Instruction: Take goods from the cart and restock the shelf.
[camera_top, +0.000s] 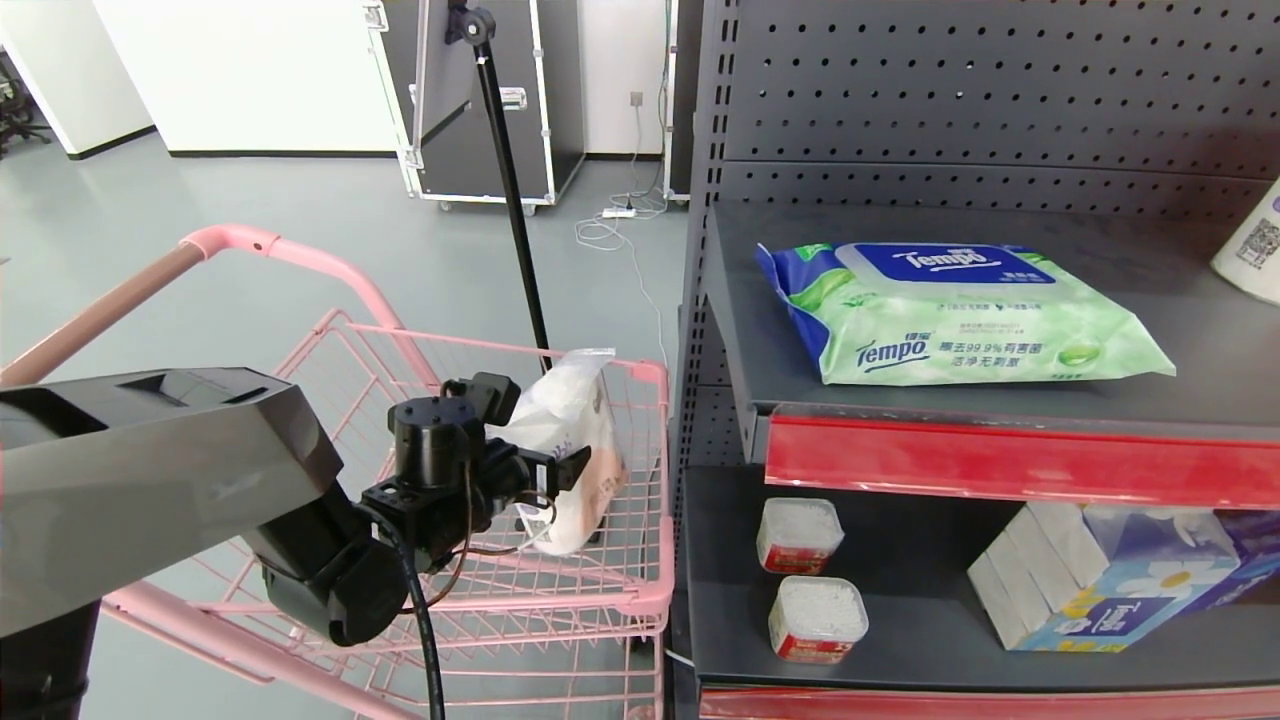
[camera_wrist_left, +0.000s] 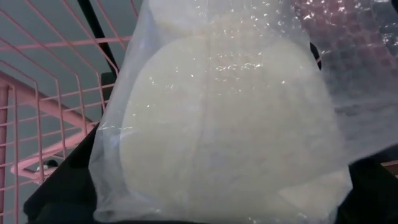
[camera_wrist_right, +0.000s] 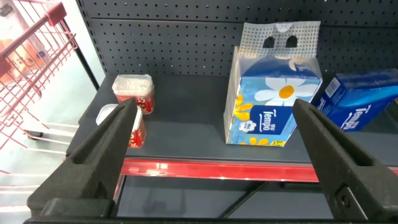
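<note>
Your left gripper (camera_top: 565, 480) sits inside the pink cart (camera_top: 645, 590), which stands just beside the left end of the shelf (camera_top: 730, 300). Its fingers are open around the white pack (camera_top: 560, 410) in clear wrap. That pack stands upright on the cart side nearest the shelf, with its top above the basket rim. You cannot tell whether its bottom touches the wire floor.

Your right gripper (camera_wrist_right: 214, 109) hangs in front of the shelf's lower board with its fingers spread wide and holding nothing.

On that lower board, two small red-and-white tubs (camera_top: 817, 618) stand near the left end, one behind the other and close together. The daisy-print tissue pack (camera_top: 1100, 580) lies well to their right, and a dark blue pack (camera_wrist_right: 360, 102) is just beside it, farther right.

One board up, a green-and-blue wet wipes pack (camera_top: 950, 315) lies flat in the middle. A white roll (camera_top: 1250, 245) stands at the shelf's right edge, apart from the wipes.

Beyond the shelf's left end, a black stand pole (camera_top: 510, 200) rises behind the cart, and a black wheeled case (camera_top: 480, 100) stands against the far wall
</note>
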